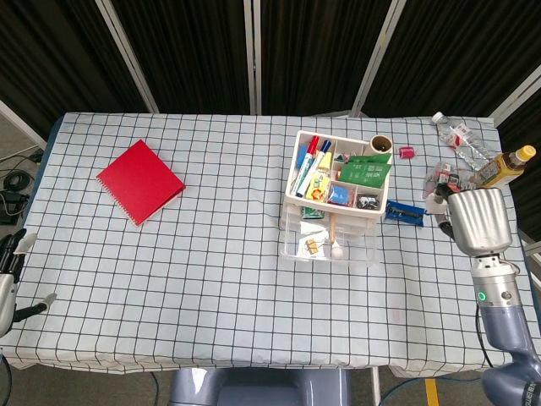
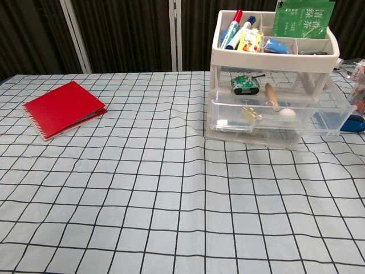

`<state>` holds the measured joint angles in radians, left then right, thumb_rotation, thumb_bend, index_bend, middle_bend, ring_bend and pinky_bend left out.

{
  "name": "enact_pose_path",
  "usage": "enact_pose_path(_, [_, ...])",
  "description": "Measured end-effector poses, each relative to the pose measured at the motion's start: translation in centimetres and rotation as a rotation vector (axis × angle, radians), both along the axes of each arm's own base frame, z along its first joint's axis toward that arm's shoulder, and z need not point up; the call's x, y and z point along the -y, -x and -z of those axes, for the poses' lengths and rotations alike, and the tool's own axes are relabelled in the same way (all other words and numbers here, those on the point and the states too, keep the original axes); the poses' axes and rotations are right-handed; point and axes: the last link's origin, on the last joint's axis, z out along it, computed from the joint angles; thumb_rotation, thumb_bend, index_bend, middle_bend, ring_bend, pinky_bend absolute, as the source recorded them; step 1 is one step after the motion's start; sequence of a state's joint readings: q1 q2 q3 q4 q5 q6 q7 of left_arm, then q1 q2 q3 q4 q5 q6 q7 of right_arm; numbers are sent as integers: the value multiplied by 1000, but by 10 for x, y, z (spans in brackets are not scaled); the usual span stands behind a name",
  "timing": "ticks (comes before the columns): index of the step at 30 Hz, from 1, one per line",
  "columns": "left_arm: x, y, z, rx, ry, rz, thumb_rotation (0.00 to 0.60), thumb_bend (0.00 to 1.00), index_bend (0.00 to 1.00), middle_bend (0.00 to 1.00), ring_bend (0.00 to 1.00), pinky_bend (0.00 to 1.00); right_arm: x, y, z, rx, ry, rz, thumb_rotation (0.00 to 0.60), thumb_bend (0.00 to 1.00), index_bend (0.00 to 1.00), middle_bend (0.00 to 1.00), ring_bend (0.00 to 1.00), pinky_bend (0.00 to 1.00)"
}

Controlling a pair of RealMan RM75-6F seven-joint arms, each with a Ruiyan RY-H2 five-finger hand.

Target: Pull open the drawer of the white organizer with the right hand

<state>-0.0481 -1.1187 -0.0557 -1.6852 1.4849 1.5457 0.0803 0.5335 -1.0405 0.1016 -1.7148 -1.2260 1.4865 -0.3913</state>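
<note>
Drawer [image 2: 274,120] of clear plastic, at the bottom of the white desktop organizer [image 1: 336,180] right of table centre, already juts out toward the robot, so the pull looks done and only retreat or a final check seems left. Right hand [image 1: 476,222], a grey metal shell seen from behind, hangs well apart to the organizer's right, near the table's right edge and holding nothing visible; whether its fingers are spread I cannot tell. Left hand [image 1: 10,275] sits off the left edge, apparently empty. Open checked cloth lies in front of the drawer; bottles [image 1: 473,156] crowd the far-right corner.
</note>
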Motion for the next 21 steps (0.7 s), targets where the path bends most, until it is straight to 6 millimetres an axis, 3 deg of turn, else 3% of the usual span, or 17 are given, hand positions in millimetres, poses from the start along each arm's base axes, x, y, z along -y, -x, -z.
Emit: enact_pose_path(21, [-2,2,0,0,5,-7,600,4,0,0,0,0,-29,93,46,126,-81,164,600,212,578,1000,1000,850])
